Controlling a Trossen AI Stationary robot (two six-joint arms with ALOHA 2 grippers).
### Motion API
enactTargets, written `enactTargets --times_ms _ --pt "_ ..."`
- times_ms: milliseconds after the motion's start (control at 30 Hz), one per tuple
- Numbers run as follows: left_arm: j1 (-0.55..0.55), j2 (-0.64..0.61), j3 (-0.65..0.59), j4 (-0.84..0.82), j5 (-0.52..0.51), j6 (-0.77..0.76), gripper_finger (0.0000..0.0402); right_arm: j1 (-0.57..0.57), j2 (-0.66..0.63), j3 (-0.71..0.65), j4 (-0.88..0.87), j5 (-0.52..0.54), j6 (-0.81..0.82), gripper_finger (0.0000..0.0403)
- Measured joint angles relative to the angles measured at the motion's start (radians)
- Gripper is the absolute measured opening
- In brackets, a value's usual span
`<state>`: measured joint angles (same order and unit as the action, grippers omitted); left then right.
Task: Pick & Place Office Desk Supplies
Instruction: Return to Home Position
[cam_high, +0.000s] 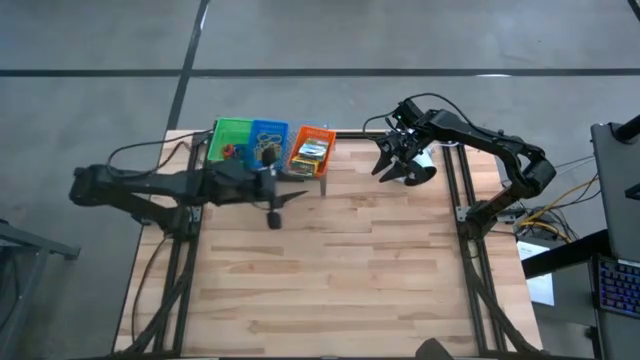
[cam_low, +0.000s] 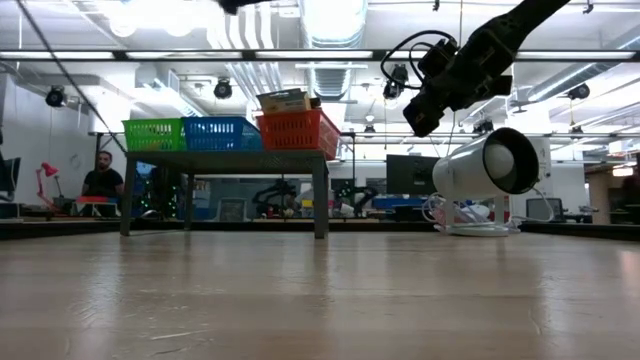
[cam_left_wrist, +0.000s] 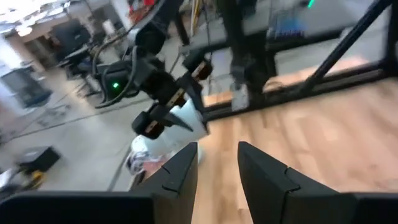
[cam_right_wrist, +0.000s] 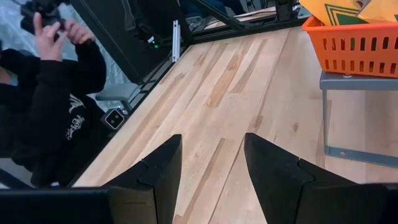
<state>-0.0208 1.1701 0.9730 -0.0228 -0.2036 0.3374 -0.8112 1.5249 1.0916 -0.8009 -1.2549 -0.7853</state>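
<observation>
With the 3 bins (cam_high: 268, 133) sitting on the shelf (cam_low: 322, 200), placing is looking finished, I think; the left gripper (cam_high: 275, 215) before the shelf and the right gripper (cam_high: 398, 172) by the lamp (cam_low: 490, 165), both empty with fingers apart, are needing only a clear retreat home.
</observation>
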Motion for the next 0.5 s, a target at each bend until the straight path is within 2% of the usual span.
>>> enactTargets --times_ms 167,500 --pt "0.000 -0.162 -0.192 0.130 0.029 -0.110 0.0116 0.000 0.000 0.000 0.000 0.000 0.000 0.0171" --pt "-0.001 -0.472 -0.521 0.158 0.029 -0.072 0.0135 0.000 0.000 0.000 0.000 0.000 0.000 0.0171"
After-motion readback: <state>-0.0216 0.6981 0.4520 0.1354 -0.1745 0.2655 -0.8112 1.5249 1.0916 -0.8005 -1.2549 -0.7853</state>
